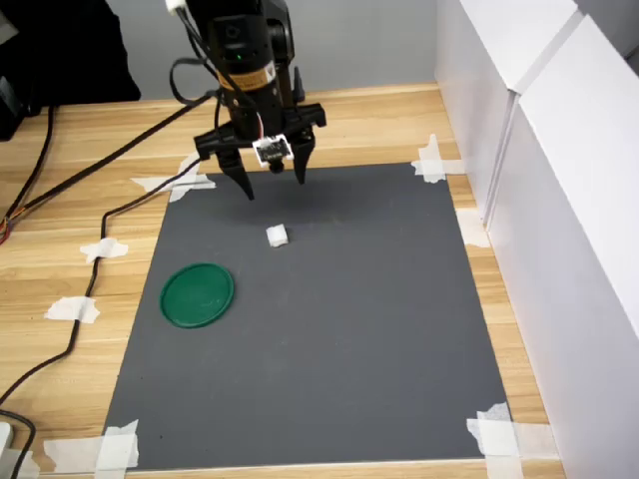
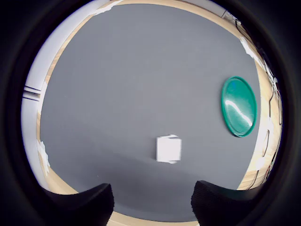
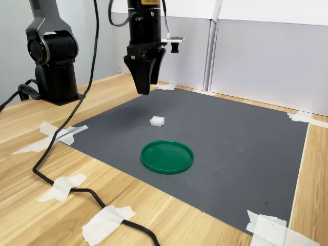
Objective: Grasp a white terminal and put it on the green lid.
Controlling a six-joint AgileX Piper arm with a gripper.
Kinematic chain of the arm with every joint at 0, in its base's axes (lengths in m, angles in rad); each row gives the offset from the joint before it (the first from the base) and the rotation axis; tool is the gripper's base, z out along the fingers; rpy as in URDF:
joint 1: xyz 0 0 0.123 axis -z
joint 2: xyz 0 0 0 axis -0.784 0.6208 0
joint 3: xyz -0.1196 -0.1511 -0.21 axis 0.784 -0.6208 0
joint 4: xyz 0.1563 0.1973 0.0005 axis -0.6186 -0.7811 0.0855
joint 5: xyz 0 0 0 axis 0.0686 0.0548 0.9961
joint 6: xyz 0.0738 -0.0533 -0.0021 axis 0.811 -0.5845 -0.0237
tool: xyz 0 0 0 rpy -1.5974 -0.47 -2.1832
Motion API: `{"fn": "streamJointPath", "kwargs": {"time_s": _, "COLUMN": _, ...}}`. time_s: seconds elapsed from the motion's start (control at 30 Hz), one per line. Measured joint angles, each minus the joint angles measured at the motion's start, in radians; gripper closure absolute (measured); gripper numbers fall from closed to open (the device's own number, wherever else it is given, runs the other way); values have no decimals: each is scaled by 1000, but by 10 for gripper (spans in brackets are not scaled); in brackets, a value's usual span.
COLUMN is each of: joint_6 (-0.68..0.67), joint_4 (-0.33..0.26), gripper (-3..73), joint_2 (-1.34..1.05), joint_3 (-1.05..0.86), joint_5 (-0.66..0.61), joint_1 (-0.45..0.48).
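Over the far part of the dark grey mat (image 1: 319, 329), in the first exterior view, the gripper (image 1: 272, 182) hangs in the air with its 2 black fingers spread wide and pointing down, nothing between them. The white terminal (image 1: 278, 236) lies on the mat just in front of and below those fingers, apart from them, and the green lid (image 1: 198, 294) sits flat nearer the first exterior view's left edge of the mat, clear of the terminal. This view shows the whole mat, its corners held by white tape (image 1: 431, 160) onto the wooden table (image 1: 60, 269), with white panels (image 1: 559, 200) standing close along the first exterior view's right side. From the wrist view, the white terminal (image 2: 168, 149) shows as a small square slightly ahead of the 2 dark fingertips (image 2: 84, 200), centred in the gap, with the green lid (image 2: 239, 106) well off to one side near the mat's edge. In the second exterior view the gripper (image 3: 145, 87) is seen side-on, so its opening cannot be judged there, but its height above the mat is plain; the white terminal (image 3: 157, 121) rests between it and the green lid (image 3: 167, 156), and a black cable (image 3: 77, 189) trails across the table beside the mat, leaving bare mat all round the 2 objects.
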Motion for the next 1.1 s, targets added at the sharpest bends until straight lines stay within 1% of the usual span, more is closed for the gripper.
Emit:
{"fn": "streamJointPath", "kwargs": {"time_s": 0.47, "joint_6": 45, "joint_4": -1, "gripper": -6, "joint_2": 140, "joint_3": 5, "joint_5": 136, "joint_1": -1}}
{"fn": "streamJointPath", "kwargs": {"time_s": 0.7, "joint_6": 52, "joint_4": 15, "gripper": -6, "joint_2": 173, "joint_3": 5, "joint_5": 149, "joint_1": -1}}
{"fn": "streamJointPath", "kwargs": {"time_s": 1.1, "joint_6": 53, "joint_4": 15, "gripper": -5, "joint_2": 198, "joint_3": 5, "joint_5": 169, "joint_1": -1}}
